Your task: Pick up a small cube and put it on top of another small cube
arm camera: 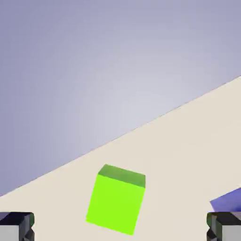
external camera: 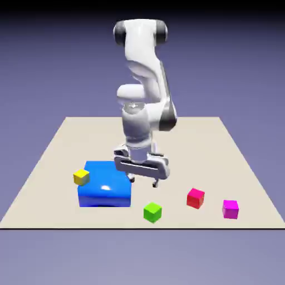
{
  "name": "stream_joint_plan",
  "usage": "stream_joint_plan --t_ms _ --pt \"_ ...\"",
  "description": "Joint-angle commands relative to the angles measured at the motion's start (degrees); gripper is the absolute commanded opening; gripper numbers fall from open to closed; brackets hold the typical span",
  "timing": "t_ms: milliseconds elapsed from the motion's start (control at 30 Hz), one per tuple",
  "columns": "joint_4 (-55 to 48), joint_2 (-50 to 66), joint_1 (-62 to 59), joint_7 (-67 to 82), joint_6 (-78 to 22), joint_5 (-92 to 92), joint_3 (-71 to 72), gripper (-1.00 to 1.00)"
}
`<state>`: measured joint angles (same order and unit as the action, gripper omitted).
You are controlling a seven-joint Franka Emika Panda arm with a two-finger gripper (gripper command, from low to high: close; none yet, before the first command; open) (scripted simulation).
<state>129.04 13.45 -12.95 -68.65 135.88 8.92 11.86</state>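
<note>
The small lime-green cube [external camera: 152, 212] sits on the table near its front edge. The small red-crimson cube [external camera: 195, 198] rests a short way toward the exterior view's right of it. My gripper [external camera: 143, 179] hangs open above the table, behind the green cube and apart from it. In the hand view the green cube [arm camera: 116, 199] lies ahead between my two fingertips [arm camera: 16, 227], not touched by either. Nothing is held.
A big glossy blue block [external camera: 104, 184] stands beside the gripper toward the exterior view's left, with a small yellow cube [external camera: 81, 177] at its corner. A small magenta cube [external camera: 230, 209] lies at the front right. The table's front edge [external camera: 142, 227] is just beyond the green cube.
</note>
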Motion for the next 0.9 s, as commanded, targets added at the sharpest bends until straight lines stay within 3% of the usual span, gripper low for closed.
stream_joint_plan --t_ms 0,200,367,400,567,867 --pt "-1.44 2.08 -0.62 -1.18 -1.72 0.4 0.53 0.0" --pt "-9.31 13.43 -3.97 -7.63 -11.1 2.6 3.45 0.0" --pt "-7.24 20.08 -2.41 -7.25 -2.29 2.57 3.23 0.0" --pt "-7.24 20.08 -2.41 -7.25 -2.29 2.57 3.23 -1.0" --pt "-9.35 13.21 -3.2 -6.49 -11.77 1.46 4.25 -1.0" --pt "-10.16 8.91 11.62 15.43 -24.63 -20.47 19.44 -1.0"
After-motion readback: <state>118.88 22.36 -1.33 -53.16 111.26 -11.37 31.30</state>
